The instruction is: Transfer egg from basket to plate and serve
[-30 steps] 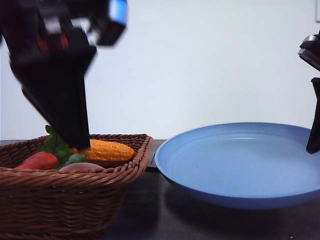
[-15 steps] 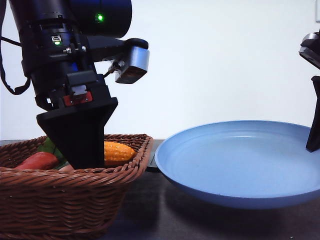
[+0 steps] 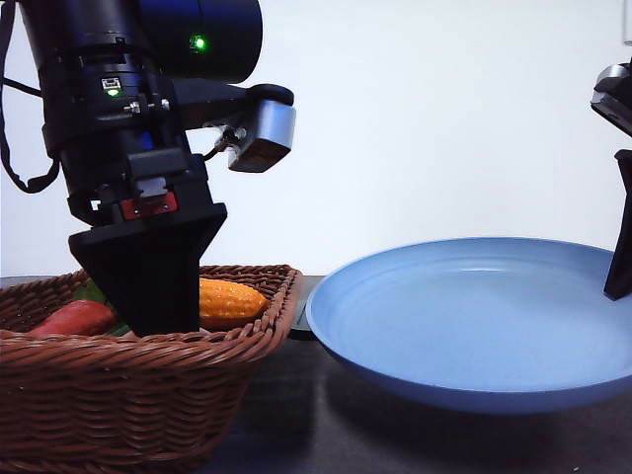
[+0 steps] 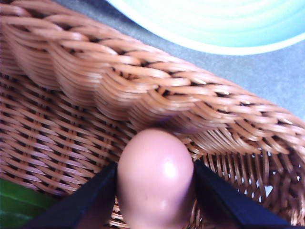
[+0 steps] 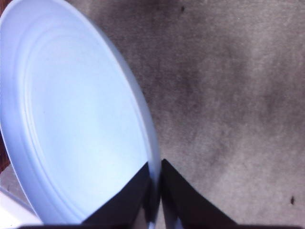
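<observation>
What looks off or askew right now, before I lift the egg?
The blue plate is tilted, its right edge lifted off the table, pinched at the rim by the right gripper. The egg sits between the left jaws inside the basket.

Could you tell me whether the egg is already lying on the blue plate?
No, the egg sits between the left gripper fingers, inside the basket, while the plate holds nothing.

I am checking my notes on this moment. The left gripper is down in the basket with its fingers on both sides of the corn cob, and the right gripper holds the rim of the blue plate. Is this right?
Not quite. The left gripper has the egg between its fingers, as the left wrist view shows; the corn cob lies free beside it in the basket. The right gripper does hold the blue plate by its rim.
</observation>
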You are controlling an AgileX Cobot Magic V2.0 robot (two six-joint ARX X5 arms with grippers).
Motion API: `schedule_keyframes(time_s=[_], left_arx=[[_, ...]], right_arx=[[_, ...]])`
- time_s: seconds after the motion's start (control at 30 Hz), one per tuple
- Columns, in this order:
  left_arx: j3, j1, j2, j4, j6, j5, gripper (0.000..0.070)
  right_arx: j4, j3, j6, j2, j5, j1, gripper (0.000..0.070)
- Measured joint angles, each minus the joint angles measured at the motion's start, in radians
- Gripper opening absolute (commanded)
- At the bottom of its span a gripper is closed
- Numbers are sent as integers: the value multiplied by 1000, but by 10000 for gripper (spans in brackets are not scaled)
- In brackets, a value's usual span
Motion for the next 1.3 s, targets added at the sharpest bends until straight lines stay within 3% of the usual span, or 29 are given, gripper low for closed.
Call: schedule_keyframes(time_s=[0.13,0.37,0.63,0.73,0.97,1.3], left_arx=[[3,0,0,-9,9,-21,135],[70,3,0,-107,11,-183,134],[306,11,0,-187,8,-198,135],[396,9,0,-184,7,-154,135],[474,-58,0,-112,-18,73,135],[473,-214,61,-96,-40,87,136]], right_arx=[[0,0,0,0,0,0,0],[-9,0,0,-4,-23,-17,0],[-45,1,-2,-16,-54,-41,0],[-49,1,-2,-16,-80,-44,0],[-50,2,-3,-16,-168,-45,0],[-61,2,-2,-16,-218,-45,0]])
